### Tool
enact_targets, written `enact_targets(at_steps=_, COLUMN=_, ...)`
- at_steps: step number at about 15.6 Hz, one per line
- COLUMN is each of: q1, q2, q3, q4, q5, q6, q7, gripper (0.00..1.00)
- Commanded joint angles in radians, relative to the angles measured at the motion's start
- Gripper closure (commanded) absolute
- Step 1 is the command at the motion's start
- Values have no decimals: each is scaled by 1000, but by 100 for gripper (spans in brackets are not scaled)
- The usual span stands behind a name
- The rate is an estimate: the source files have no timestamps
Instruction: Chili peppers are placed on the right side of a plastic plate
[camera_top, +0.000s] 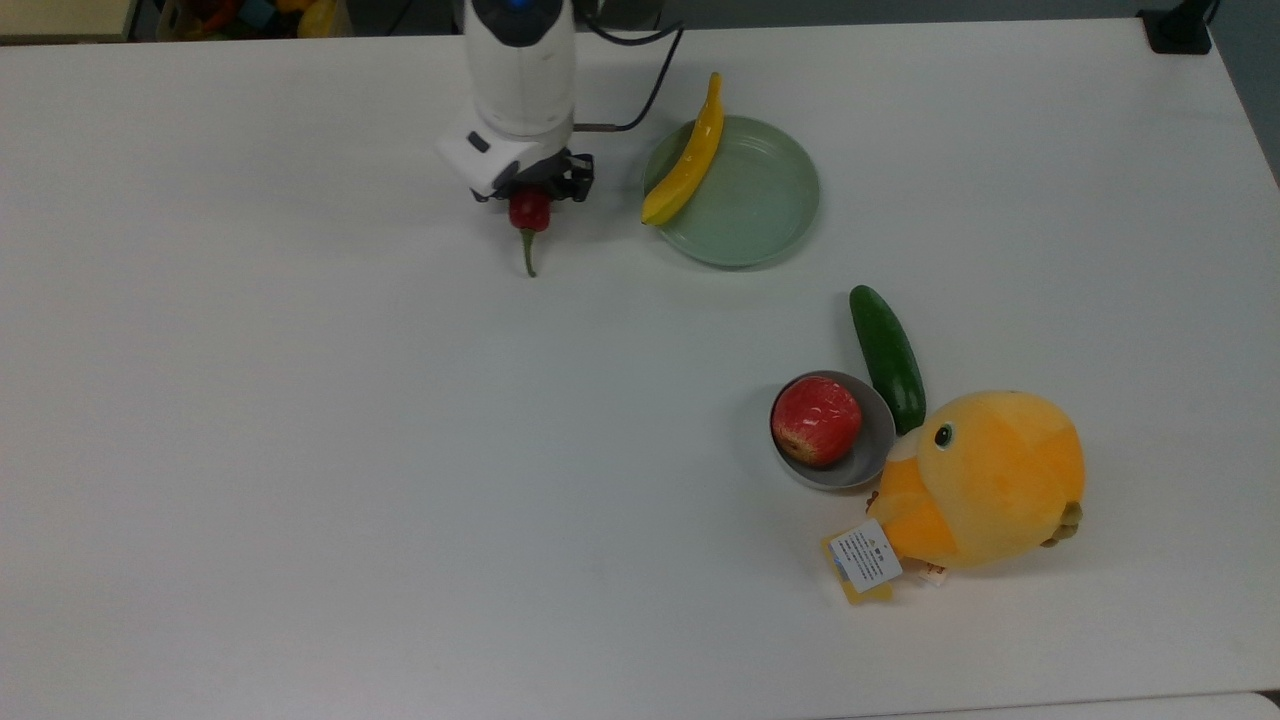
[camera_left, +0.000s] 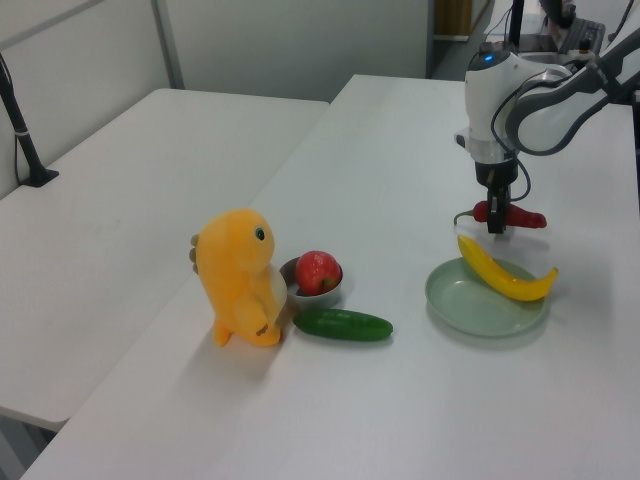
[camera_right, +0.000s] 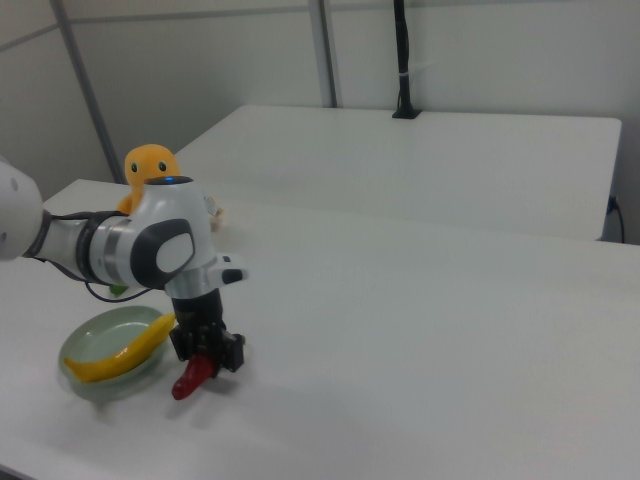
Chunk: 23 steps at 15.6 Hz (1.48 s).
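My gripper (camera_top: 531, 196) is shut on the dark red chili pepper (camera_top: 529, 212), whose green stem points toward the top view's bottom. The chili is still on the table, to the top view's left of the pale green plastic plate (camera_top: 765, 205). In the left view the gripper (camera_left: 497, 217) holds the chili (camera_left: 520, 216) beyond the plate (camera_left: 470, 300). In the right view the chili (camera_right: 189, 378) tilts down from the gripper (camera_right: 206, 352), close beside the plate (camera_right: 95, 335).
A yellow banana (camera_top: 690, 155) lies across the plate's edge on the top view's left. A green cucumber (camera_top: 887, 357), a grey bowl (camera_top: 880, 445) holding a red apple (camera_top: 816, 420) and a yellow plush toy (camera_top: 985, 480) sit nearer the top view's bottom right.
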Motion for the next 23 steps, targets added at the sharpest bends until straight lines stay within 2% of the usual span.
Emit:
enact_targets(at_steps=1, q1=15, q2=-38, q3=58, q4=-10, q5=2, q6=-56, q7=54, gripper=86)
enact_targets(at_steps=6, q1=17, q2=-75, q3=88, q4=-10, q5=32, q6=-86, q7=55, gripper=85)
enact_targets(at_steps=7, q1=15, q2=-75, q3=88, q4=-8, q5=32, q6=-86, q7=55, gripper=76)
enact_targets(at_steps=8, q1=15, q2=-75, q3=88, q4=-8, q5=34, q6=-86, q7=55, gripper=56)
enact_targets(at_steps=9, q1=15, q2=-75, q3=88, q4=-7, q5=34, q6=-86, q7=55, gripper=31)
enact_targets(at_steps=10, q1=15, q2=-77, q3=88, q4=-5, q5=34, q6=-86, q7=55, gripper=19)
enact_targets(at_steps=15, q1=17, q2=-81, q3=90, q4=-4, q5=35, q6=-86, q7=89, gripper=19)
enact_targets(at_steps=18, q1=15, q2=-83, q3=119, q4=9, q5=37, q6=-88, q7=118, gripper=19)
enact_targets(at_steps=23, q1=15, q2=-90, q3=119, q4=9, q5=37, q6=-89, q7=129, gripper=19)
